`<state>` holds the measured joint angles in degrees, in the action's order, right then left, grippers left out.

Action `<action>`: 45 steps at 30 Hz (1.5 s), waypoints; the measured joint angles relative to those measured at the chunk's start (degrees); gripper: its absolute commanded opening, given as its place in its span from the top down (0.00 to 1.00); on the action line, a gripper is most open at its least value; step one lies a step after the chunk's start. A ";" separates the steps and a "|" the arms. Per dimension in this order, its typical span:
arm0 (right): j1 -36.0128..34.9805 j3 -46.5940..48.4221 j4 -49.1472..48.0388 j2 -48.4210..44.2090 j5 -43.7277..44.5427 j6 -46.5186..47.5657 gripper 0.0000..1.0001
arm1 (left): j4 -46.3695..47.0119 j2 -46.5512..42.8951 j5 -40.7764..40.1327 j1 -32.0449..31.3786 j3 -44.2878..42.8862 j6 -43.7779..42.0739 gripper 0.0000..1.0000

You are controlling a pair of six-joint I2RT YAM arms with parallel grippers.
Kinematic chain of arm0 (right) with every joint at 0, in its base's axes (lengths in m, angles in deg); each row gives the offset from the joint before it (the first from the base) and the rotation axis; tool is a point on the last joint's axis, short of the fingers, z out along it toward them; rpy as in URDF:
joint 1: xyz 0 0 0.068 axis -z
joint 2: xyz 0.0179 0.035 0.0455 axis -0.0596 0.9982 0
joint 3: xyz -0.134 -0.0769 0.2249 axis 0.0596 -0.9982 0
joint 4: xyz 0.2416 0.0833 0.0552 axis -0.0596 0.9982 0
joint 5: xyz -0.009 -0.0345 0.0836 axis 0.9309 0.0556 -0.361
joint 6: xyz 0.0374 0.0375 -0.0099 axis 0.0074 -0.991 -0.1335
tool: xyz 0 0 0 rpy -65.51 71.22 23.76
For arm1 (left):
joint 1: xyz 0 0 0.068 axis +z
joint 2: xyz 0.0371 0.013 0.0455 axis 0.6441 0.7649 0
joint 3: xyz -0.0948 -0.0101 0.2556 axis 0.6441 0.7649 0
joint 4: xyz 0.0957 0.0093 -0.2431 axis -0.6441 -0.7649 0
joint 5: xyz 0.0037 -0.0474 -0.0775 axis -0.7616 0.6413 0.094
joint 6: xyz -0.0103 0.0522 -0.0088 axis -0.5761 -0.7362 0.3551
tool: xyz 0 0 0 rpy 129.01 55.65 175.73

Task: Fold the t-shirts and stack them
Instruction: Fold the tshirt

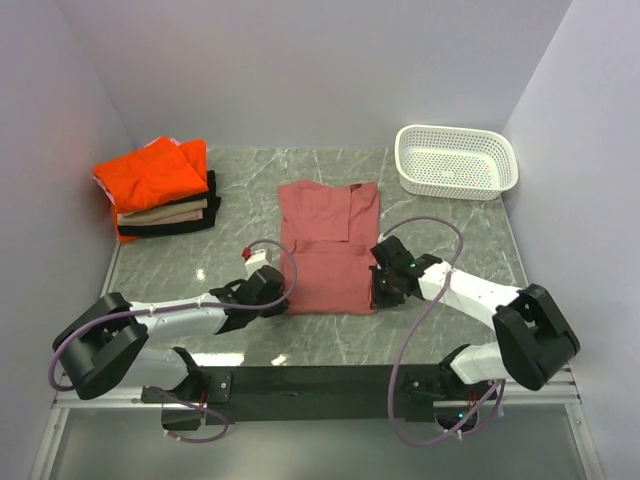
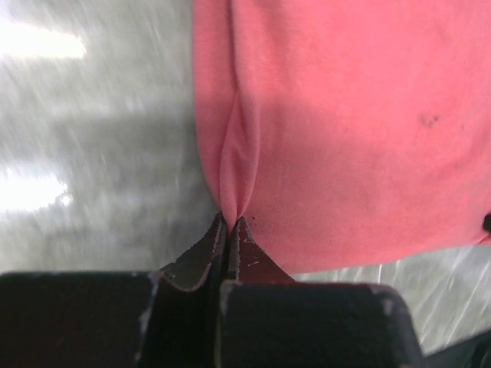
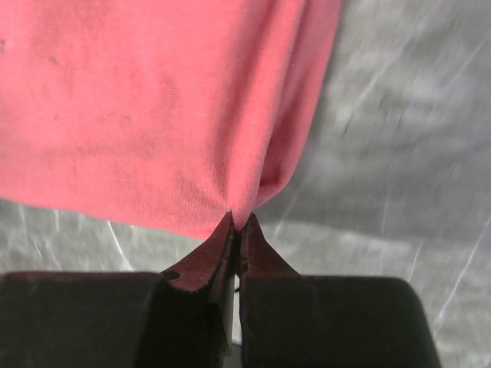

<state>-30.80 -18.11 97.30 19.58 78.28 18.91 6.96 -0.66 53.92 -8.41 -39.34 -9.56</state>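
**Two grippers pinch the near corners of the red shirt**

Closest to the arm bases, the left gripper (image 1: 282,296) lies low on the grey table (image 1: 200,262). Its two fingers are squeezed tight together on the near left corner of the red shirt (image 1: 325,250). In the left wrist view the cloth bunches up into a little fold right at the tips of the left gripper (image 2: 230,222), and the red shirt (image 2: 345,115) spreads out flat past it.

On the other side, the right gripper (image 1: 378,287) is clenched on the near right corner of the same shirt. The right wrist view shows the tips of the right gripper (image 3: 238,222) closed with a small pinch of the red shirt (image 3: 138,100) between them.

The red shirt lies in the middle of the table, folded into a long narrow shape. It runs away from the arms.

Farther back on the left sits a pile of folded shirts. The orange shirt (image 1: 150,175) is on top, the beige shirt (image 1: 165,213) is under it, and the black shirt (image 1: 203,224) is at the bottom.

Far back on the right stands a white basket (image 1: 457,160) with holes in it, well apart from the red shirt.
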 measured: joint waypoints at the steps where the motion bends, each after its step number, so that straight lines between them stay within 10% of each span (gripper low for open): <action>1: -0.55 -0.24 0.83 -0.76 0.00 -0.07 1.00 | -1.11 -0.70 0.33 -0.92 0.09 0.00 0.99; 31: -19.71 7.58 38.03 -29.51 -14.40 -4.59 1.00 | -33.83 -29.90 24.20 -16.35 -11.50 -0.57 0.99; 45: -17.94 22.45 42.23 -22.69 -2.14 -1.81 1.00 | -35.04 -30.10 12.72 -16.24 -19.63 -1.53 0.99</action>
<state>-48.75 4.33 139.52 -3.11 76.14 17.09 -28.07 -30.76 66.64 -24.65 -58.97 -11.09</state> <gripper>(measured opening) 0.028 0.024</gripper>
